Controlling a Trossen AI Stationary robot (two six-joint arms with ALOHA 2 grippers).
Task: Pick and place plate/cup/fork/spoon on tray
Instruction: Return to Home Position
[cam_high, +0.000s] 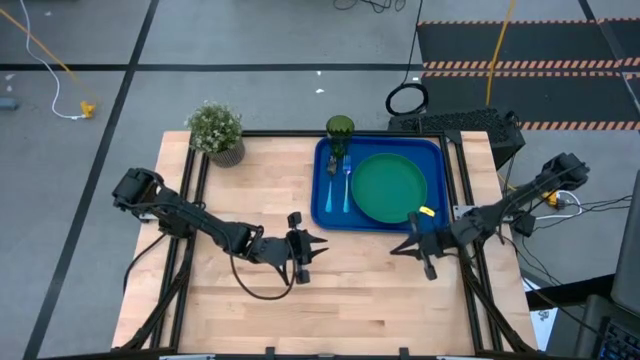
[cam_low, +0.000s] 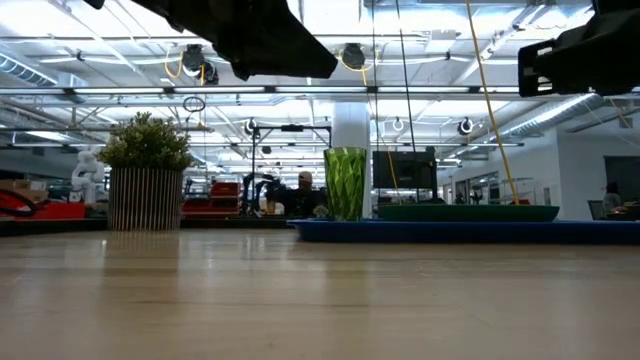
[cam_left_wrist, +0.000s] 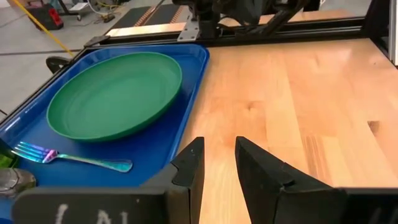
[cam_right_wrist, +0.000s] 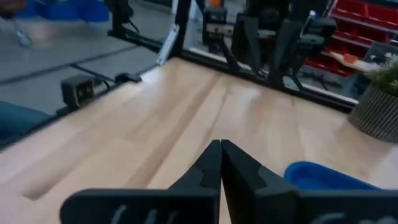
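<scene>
Plainly, the right gripper (cam_right_wrist: 220, 155) had its fingers pressed together on nothing, hanging above bare table (cam_high: 350, 280) just off the tray's near right corner, while the left gripper (cam_left_wrist: 217, 165) kept its fingers a little apart, also empty, over the wood near the tray's near left edge. Outward from there lay the tray (cam_high: 322, 205) with everything apparently aboard: the plate (cam_high: 388, 187) flat in its right part, the fork (cam_left_wrist: 71, 158) and, I judged, the spoon (cam_high: 334, 185) lying side by side in the strip left of the plate, and the cup (cam_high: 339, 130) upright at the far left corner. A small yellow object (cam_high: 427, 212) sat at the plate's near right rim; what it was could not be told. The potted plant (cam_high: 217, 132) stood apart on the table's far left. With the task looking finished, the risks came mostly from the arms leaving. A low sweep by the right gripper could clip the raised rim and shove the tray, and the tall cup might topple onto the cutlery. The left gripper, drifting forward, could catch the tray's edge and jolt the fork loose. Lifting before withdrawing seemed the safer course.
</scene>
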